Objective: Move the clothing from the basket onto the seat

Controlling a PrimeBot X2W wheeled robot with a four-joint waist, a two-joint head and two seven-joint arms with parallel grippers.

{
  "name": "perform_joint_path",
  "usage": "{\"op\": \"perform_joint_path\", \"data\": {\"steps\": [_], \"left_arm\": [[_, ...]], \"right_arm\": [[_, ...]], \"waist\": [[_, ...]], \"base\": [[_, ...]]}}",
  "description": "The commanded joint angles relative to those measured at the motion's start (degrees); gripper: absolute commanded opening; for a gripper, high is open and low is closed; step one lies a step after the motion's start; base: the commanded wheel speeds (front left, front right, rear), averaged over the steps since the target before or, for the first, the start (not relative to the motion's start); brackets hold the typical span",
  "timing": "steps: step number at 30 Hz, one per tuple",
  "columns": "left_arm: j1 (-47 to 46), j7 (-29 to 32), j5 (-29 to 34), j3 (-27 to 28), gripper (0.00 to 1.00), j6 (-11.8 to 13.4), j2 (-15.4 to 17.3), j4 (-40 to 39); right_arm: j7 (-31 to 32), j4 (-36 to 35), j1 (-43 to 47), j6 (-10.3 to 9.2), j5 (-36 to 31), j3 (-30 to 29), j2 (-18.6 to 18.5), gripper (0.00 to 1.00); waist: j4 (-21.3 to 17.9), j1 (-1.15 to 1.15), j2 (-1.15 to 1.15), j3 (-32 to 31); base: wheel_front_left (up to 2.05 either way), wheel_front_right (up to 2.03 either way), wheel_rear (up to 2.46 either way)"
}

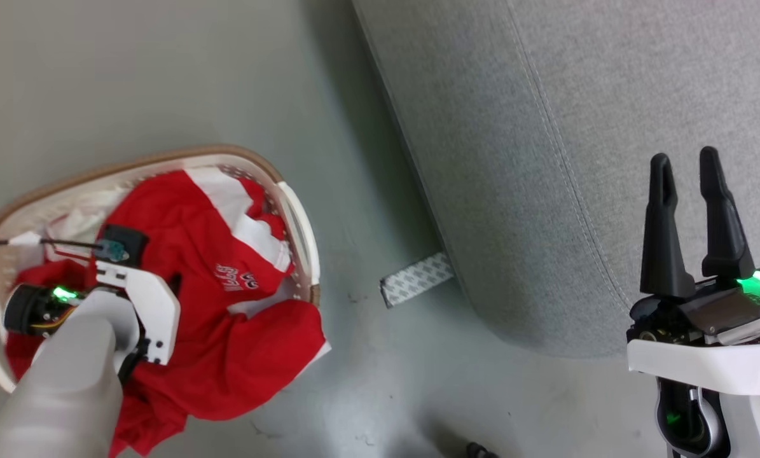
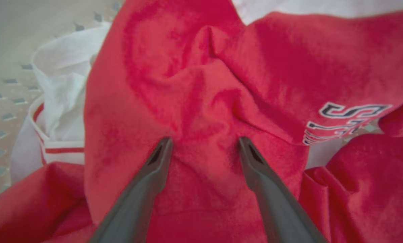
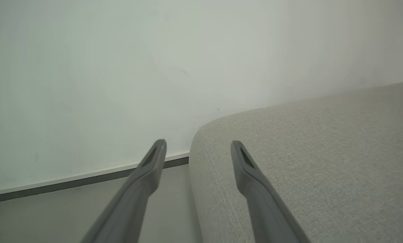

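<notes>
– left hand (image 2: pixel 204 140) wide open, empty, poised at the jersey (image 2: pixel 194 84) in the basket (image 1: pixel 303 229) below it?
– yes. sink onto that fold, close deep, lift clear. seat (image 1: pixel 545 159) lies off to its right, by the open, empty right hand (image 1: pixel 685 158).

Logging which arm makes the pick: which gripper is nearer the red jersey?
Left. The left gripper is down in the basket, open, fingertips at the red jersey; the right gripper is open by the sofa edge, well apart from it.

Between basket (image 1: pixel 304 229) and sofa (image 1: pixel 545 159), floor strip (image 1: pixel 354 203) open; taped patch (image 1: pixel 416 278) by sofa base seemingly flat.
</notes>
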Motion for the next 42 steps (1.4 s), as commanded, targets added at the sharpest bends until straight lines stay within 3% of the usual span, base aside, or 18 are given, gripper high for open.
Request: {"op": "perform_joint_path", "data": {"steps": [1,11,12,13,14,22,32,42], "left_arm": [[-0.6,0.5,0.6,-0.5,1.00,0.1,0.6,0.7],[-2.7,6.4,2.6,-7.4,1.00,0.1,0.4,4.0],[-2.9,6.3,2.3,-7.7,0.74,0.1,0.4,4.0],[-2.9,5.7,1.9,-8.0,0.04,0.1,0.3,4.1],[-3.0,5.1,1.5,-8.2,0.00,0.1,0.3,4.0],[-2.8,-0.9,-2.3,-9.0,0.00,0.1,-0.5,3.0],[0.4,-8.7,-8.2,-12.5,0.00,0.1,-7.8,0.0],[4.1,-13.8,-16.9,-17.4,0.00,0.1,-12.0,-4.8]], "right_arm": [[0.0,-0.5,-0.6,-0.10,0.3,-0.1,0.0,1.00],[0.0,-1.3,1.5,-0.10,0.6,-1.1,-0.1,1.00],[0.0,-1.3,1.4,-0.10,0.6,-1.1,-0.1,1.00],[0.0,-1.2,1.3,-0.10,0.6,-1.1,-0.1,1.00],[0.0,-1.1,1.2,-0.10,0.6,-1.0,-0.1,1.00],[0.0,0.1,-1.8,-0.10,-0.7,1.0,-0.1,1.00],[0.0,2.0,-1.2,-0.10,-7.0,-1.4,-0.1,1.00],[0.0,4.8,2.1,-0.11,-12.3,-2.9,-0.1,1.00]], "waist": [[-0.8,-0.01,0.00,1.3],[-0.3,-0.01,0.00,3.9],[-0.3,-0.01,0.00,4.0],[-0.3,-0.01,0.00,4.1],[-0.3,-0.01,0.00,4.0],[-0.5,-0.01,0.00,0.6],[7.3,-0.01,0.00,-11.4],[15.4,-0.01,0.00,-23.1]], "base": [[0.00,0.00,0.00],[0.00,0.00,0.00],[0.00,0.00,0.00],[0.00,0.00,0.00],[0.00,0.00,0.00],[0.00,0.00,0.00],[0.00,0.00,0.00],[0.00,0.00,0.00]]}}
